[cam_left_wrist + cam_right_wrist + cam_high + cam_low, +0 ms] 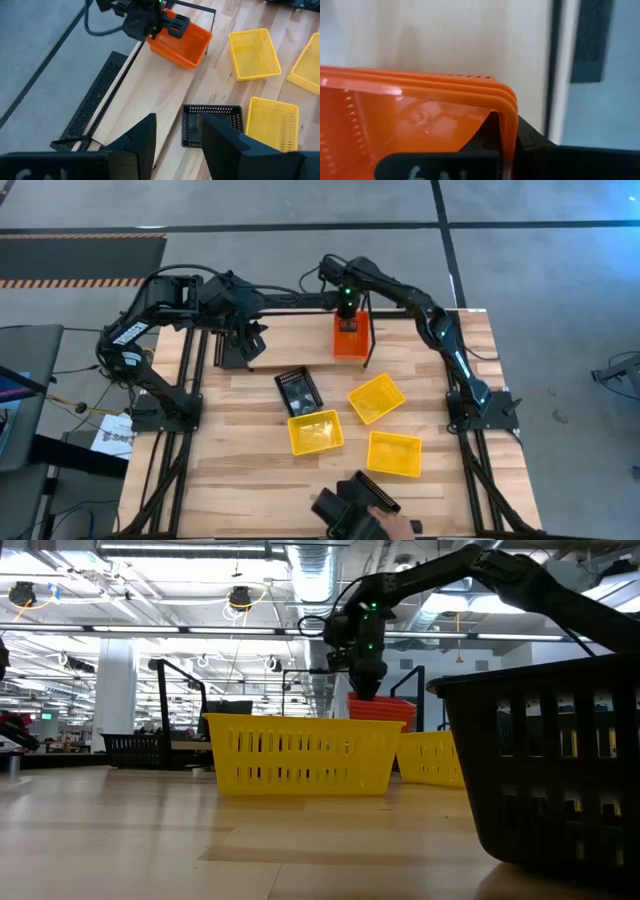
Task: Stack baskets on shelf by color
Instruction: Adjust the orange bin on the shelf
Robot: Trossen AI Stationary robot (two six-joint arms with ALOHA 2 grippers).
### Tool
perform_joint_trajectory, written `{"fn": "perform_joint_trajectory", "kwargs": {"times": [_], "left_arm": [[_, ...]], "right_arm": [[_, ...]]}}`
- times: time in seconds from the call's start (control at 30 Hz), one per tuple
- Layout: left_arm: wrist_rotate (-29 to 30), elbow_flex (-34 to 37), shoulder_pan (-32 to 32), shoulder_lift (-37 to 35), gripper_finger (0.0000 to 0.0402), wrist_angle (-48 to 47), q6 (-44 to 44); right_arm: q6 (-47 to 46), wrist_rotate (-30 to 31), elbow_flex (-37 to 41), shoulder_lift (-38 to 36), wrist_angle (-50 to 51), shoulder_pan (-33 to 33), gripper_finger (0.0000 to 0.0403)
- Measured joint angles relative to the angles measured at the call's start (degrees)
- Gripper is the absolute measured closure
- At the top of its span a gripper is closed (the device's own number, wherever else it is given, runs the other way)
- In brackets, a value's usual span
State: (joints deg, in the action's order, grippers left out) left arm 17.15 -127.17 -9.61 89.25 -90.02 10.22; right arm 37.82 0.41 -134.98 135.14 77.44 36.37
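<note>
A nested stack of red-orange baskets (350, 340) is at the right end of the shelf (290, 340), along the table's far edge. My right gripper (346, 320) is shut on the stack's far wall. Whether the stack's bottom rests on the board I cannot tell. My left gripper (175, 142) hangs open above the shelf's left part, touching nothing. A black basket (299, 390) and three yellow baskets (315, 432) (376, 398) (394, 454) lie on the table in front of the shelf. My right gripper holds the orange stack by its rim (506, 107), close to a corner, where three nested rims show. One finger (482, 137) is inside the basket and the other stands outside the wall. The fingers come from above, pointing down. The stack stays roughly upright below them.
Another black basket (362, 502) sits at the table's near edge and fills the right of the low view (550, 760). The shelf's upright wire end loop (370, 330) stands right beside the orange stack. Bare shelf board stretches left of the stack.
</note>
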Motion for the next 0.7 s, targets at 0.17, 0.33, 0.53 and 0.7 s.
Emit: {"fn": "perform_joint_trajectory", "kwargs": {"times": [0.17,0.33,0.53,0.7], "left_arm": [[0.2,0.0,0.0,0.0,0.0268,0.0,0.0],[1.7,0.0,0.0,0.0,0.0268,0.0,0.1],[1.7,0.0,0.0,0.0,0.0268,0.1,0.6],[1.7,0.0,0.0,0.0,0.0268,0.1,0.6]], "right_arm": [[1.4,-6.4,0.0,-0.6,-3.8,0.9,0.0390],[1.8,-9.4,-0.1,-0.1,-5.4,1.3,0.0390],[3.4,-11.2,2.2,0.1,-4.3,1.6,0.0390],[3.7,-11.2,2.4,0.1,-4.9,1.7,0.0390]]}}
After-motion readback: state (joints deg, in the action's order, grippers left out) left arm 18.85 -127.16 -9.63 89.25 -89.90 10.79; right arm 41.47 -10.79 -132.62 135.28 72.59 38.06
